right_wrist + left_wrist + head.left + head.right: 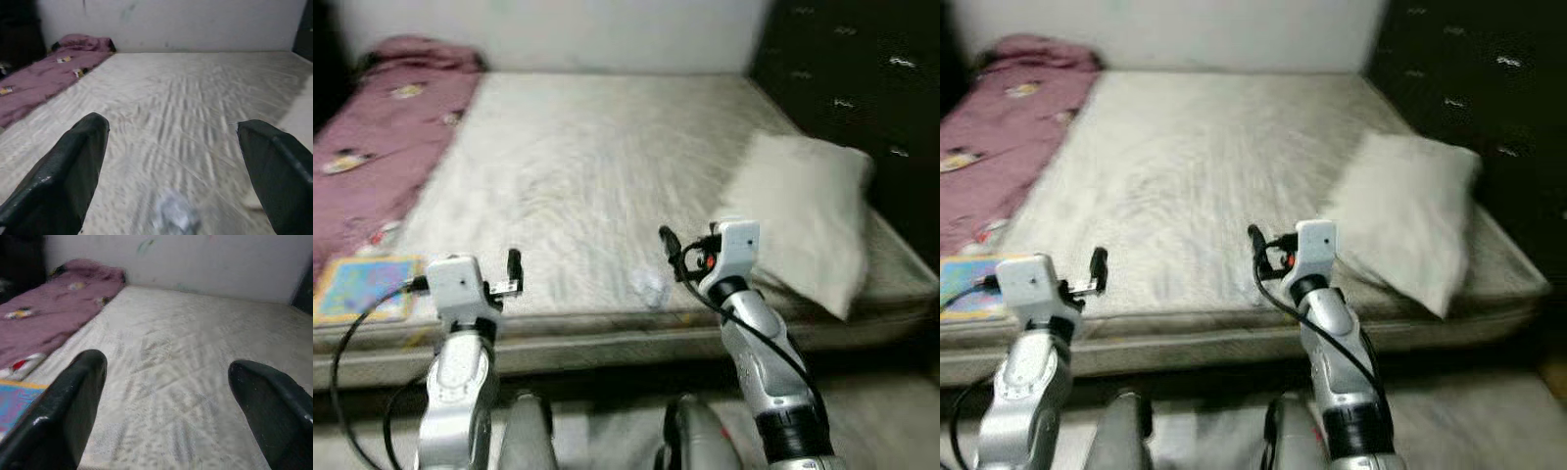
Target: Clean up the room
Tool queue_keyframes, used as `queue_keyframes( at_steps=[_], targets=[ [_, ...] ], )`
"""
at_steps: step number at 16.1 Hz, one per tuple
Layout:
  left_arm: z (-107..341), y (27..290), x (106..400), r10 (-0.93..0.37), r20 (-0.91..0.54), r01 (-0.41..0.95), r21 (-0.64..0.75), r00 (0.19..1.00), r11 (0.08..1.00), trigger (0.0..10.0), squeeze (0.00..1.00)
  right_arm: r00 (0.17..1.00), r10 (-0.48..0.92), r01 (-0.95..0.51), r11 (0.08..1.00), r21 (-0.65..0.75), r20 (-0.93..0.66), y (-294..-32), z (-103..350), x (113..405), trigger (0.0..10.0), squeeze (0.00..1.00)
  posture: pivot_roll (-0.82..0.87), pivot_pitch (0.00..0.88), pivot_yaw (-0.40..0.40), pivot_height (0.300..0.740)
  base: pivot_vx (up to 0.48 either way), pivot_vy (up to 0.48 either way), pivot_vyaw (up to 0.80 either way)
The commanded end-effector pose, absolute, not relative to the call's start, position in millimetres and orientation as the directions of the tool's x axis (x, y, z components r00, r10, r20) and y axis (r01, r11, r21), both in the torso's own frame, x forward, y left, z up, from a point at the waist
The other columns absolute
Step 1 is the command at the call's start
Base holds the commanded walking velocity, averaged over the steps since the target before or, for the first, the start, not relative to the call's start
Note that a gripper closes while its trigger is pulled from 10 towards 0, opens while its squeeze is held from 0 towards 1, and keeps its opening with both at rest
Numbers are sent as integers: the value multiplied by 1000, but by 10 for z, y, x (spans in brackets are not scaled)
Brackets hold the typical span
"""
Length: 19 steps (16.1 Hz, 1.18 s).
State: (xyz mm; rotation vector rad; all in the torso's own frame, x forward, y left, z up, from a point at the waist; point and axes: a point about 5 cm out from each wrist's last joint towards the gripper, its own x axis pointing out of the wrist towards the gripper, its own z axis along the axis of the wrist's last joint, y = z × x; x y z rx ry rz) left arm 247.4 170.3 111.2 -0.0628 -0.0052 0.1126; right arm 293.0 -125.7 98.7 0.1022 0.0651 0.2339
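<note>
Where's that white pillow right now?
In the left eye view the pillow lies on the right side of the mattress, near its front corner, next to the dark wall and just beyond the right gripper.

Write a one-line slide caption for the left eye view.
Both open grippers, left and right, raised over a bare mattress with a white pillow and pink blanket.

White pillow (803,220) tilted at mattress's (597,186) right edge; purple blanket (382,127) along left.
</note>
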Motion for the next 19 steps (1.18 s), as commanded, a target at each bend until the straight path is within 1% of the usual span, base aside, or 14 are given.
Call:
queue_keyframes(
  at_steps=[1,7,13,19],
  targets=[
    [1048,1743,2418,130,-29,-132,-74,991,988,10000,0,965,259,-255,961,106,-29,-1197,1077,2978,10000,0,-58,0,-45,640,0,0,0],
    [1043,1742,2409,131,-37,-134,-91,991,987,10000,0,961,273,-269,959,92,-33,-1195,1086,2985,10000,0,-59,0,-55,640,0,0,0],
    [1050,1695,2405,84,-27,-87,-120,996,989,10000,0,956,292,-289,955,73,-36,-1183,1095,2993,10000,0,-65,0,-56,640,0,0,0],
    [1057,1665,2404,62,-23,-65,-132,998,989,10000,0,953,302,-299,952,68,-38,-1185,1103,2991,10000,0,-70,0,-59,640,286,0,0]
  ],
)
